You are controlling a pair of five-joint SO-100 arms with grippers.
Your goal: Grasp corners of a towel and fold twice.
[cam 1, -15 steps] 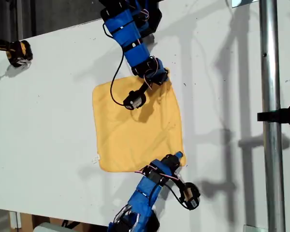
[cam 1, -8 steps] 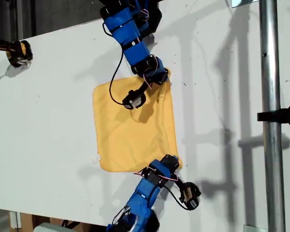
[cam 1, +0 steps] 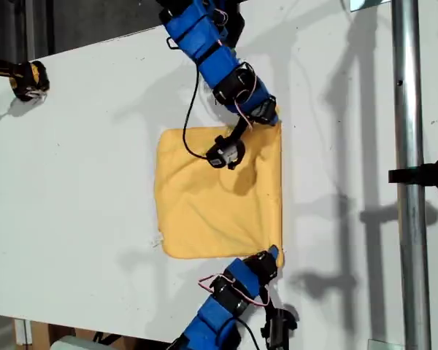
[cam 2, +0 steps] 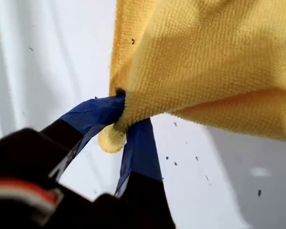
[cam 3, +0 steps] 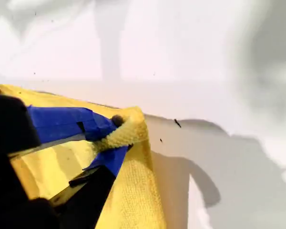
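— Jaws? Where's everything on the white table (cam 1: 80,146)?
— Soft yellow-orange square towel (cam 1: 212,197) lies mid-table. My first gripper (cam 2: 123,119) clamps one rounded corner (cam 2: 110,138); my second gripper (cam 3: 109,138) pinches another corner (cam 3: 128,126).

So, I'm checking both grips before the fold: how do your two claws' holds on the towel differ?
My first claw lets a rounded corner tip poke past its fingers; my second claw bunches its corner at the fingertips. The towel spreads away from my first claw but drapes back beneath my second. Both are shut on cloth, fingers blue-taped.
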